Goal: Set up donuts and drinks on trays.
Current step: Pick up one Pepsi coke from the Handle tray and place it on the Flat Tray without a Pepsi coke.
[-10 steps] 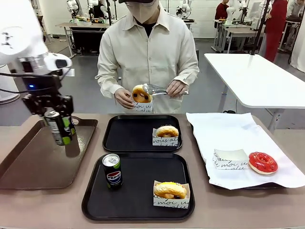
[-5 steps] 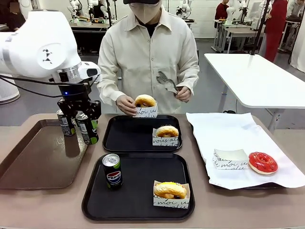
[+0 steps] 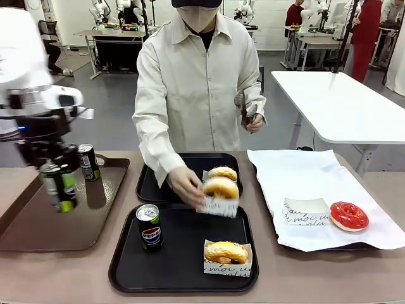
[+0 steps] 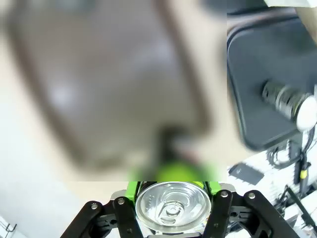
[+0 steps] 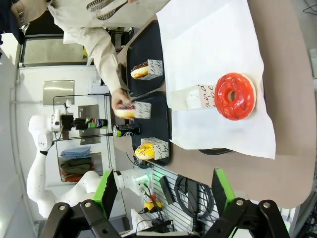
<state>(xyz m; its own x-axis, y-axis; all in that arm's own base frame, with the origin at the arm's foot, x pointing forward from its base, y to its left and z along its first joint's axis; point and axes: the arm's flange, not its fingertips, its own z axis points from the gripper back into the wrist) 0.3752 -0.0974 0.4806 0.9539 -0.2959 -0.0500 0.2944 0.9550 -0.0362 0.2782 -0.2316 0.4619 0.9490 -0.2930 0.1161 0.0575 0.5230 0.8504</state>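
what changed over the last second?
The left gripper, shut on a green-marked can, swung toward the far black tray, then back left over the brown tray. The person's hand carried a sleeved donut down to the near black tray; the tongs lifted away. Pepsi can, yellow donut and red donut unchanged.

The two trays [image 3: 180, 263] are matte black, the big tray [image 3: 57, 225] brown, the desk [image 3: 285, 278] tan. White paper [image 3: 304, 174] carries a red donut [image 3: 348, 215] and a white sleeve [image 3: 305, 211] with black script. The near donut [image 3: 226, 251] is yellow. The Pepsi can [image 3: 149, 228] is black and blue with a silver top. The green-marked can [image 3: 58, 187] is dark. The shirt [image 3: 196, 82] is cream.
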